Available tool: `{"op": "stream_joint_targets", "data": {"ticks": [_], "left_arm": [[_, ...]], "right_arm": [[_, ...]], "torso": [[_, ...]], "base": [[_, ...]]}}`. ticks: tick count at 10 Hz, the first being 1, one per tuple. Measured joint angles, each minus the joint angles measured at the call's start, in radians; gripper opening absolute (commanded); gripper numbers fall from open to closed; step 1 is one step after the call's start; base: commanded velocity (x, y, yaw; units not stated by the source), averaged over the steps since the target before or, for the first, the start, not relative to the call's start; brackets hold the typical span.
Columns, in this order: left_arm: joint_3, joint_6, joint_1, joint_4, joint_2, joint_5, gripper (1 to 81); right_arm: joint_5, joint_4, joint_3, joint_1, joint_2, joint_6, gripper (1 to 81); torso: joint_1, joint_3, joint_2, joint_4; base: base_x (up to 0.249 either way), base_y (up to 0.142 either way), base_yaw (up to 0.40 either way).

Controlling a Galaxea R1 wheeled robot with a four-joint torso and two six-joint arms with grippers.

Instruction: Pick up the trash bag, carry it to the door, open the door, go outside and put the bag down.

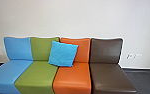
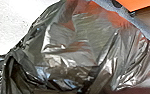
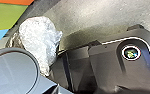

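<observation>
Four armless seats w/ backs stand in a row along a pale wall (image 1: 73,20), head view. L to R: blue seat (image 1: 8,75), green seat (image 1: 37,75), orange seat (image 1: 72,75), dk brown seat (image 1: 111,75). They're side by side, edges touching or nearly so. Bright blue pillow (image 1: 63,53), tilted, leans on the backs of the green & orange ones, across the join. White wall sockets (image 1: 133,56) are low on the wall, R of the row; dk floor (image 1: 143,77) runs beneath them.

Trash bag (image 2: 83,50) is right in front of the L wrist cam: thin, dk, see-through plastic, v. creased & shiny, w/ a gray-blue band (image 2: 116,10) along one edge. Orange tint comes through part of the plastic. Whether it touches the floor, can't tell.

R wrist cam: white crumpled bundle (image 3: 39,41), w/ some dk crinkled stuff (image 3: 14,41) just beside it. Exact contents unclear. Blue, green & orange seat surfaces are in that view too, beyond the bundle.

L gripper: can't tell how far open, or if it has hold of the bag. R gripper: same, opening & grip both can't tell.
</observation>
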Motion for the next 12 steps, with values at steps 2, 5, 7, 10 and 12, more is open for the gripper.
{"op": "stream_joint_targets", "data": {"ticks": [2,5,7,10,12], "left_arm": [[0.0,0.0,-0.005,0.0,0.0,-0.003,1.0],[-0.001,0.0,0.008,0.004,0.0,-0.004,1.0],[-0.002,0.0,0.046,0.038,0.002,-0.006,1.0],[-0.005,0.0,0.133,0.097,0.02,-0.038,1.0],[-0.007,-0.001,0.197,0.134,0.02,-0.075,1.0]], "right_arm": [[0.006,-0.002,-0.015,0.0,0.007,0.0,81.1],[0.007,-0.009,-0.059,-0.01,0.043,-0.001,81.1],[0.007,-0.02,-0.116,-0.028,0.09,-0.002,81.1],[0.012,-0.042,-0.201,-0.068,0.164,-0.005,81.1],[0.03,-0.057,-0.256,-0.103,0.185,-0.005,81.1]], "torso": [[-0.047,0.0,0.074,0.0],[-0.117,0.008,0.183,0.0],[-0.163,0.032,0.254,0.0],[-0.235,0.079,0.365,0.0],[-0.281,0.111,0.435,0.0]], "base": [[0.0,0.0,0.0],[0.0,0.0,0.0],[0.0,0.0,0.0],[0.0,0.0,0.0],[0.0,0.0,0.0]]}}
